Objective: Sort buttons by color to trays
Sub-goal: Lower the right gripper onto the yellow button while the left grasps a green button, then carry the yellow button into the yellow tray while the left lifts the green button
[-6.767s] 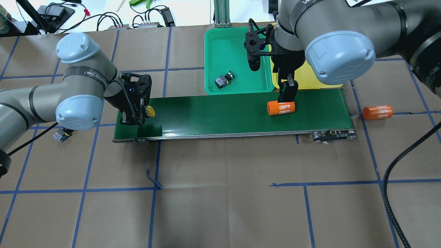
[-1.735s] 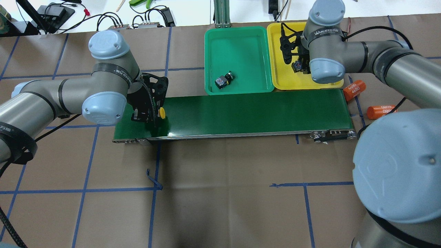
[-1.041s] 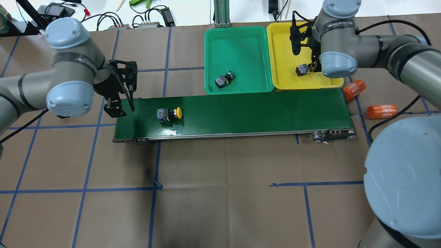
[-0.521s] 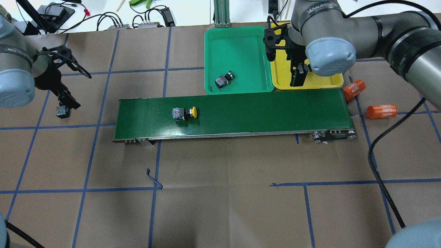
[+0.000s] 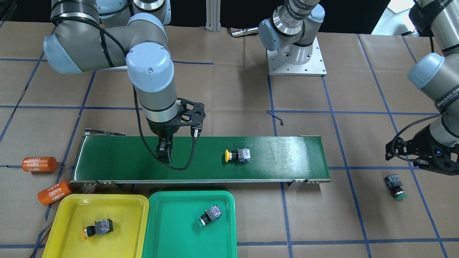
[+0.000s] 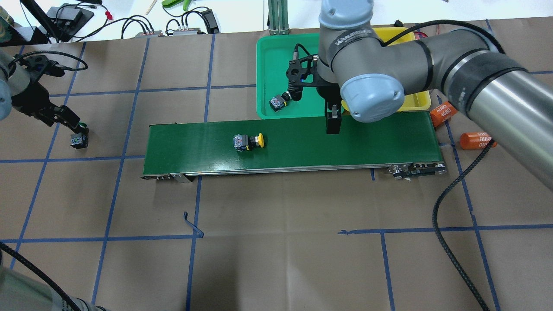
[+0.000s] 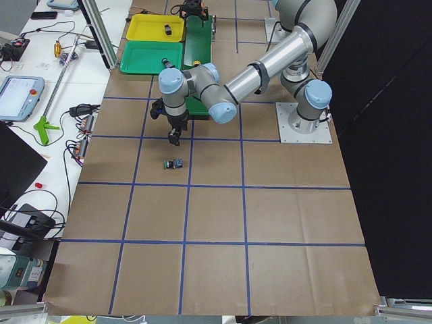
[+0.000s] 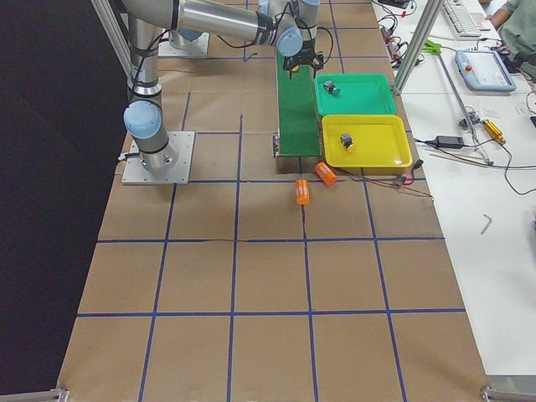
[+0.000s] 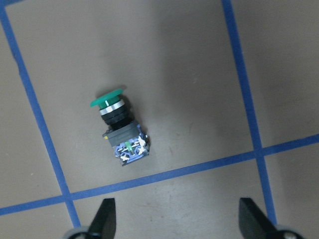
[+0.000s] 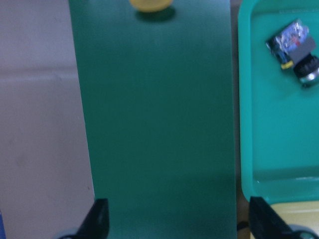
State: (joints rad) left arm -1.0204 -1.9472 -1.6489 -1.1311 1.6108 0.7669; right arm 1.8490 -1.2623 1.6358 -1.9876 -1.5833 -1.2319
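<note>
One yellow-capped button (image 6: 248, 141) lies on its side on the conveyor belt (image 6: 367, 142), left of centre. My right gripper (image 6: 332, 123) hangs open and empty over the belt further right; its wrist view shows bare belt between the fingertips (image 10: 97, 219). A green-capped button (image 9: 119, 130) lies on the paper left of the belt, with my left gripper (image 6: 71, 122) open just above it. The green tray (image 5: 229, 200) holds a green button (image 5: 211, 216). The yellow tray (image 5: 71, 204) holds a yellow button (image 5: 96, 228); overhead, my right arm hides most of that tray.
Two orange cylinders marked 4680 (image 6: 443, 113) (image 6: 477, 139) lie on the paper off the belt's right end. The two trays sit side by side against the belt's far edge. Cables and tools lie beyond the table's far edge.
The yellow button on the belt has travelled right. My right gripper left the yellow tray and came over the belt. My left gripper stays over the green button on the paper.
</note>
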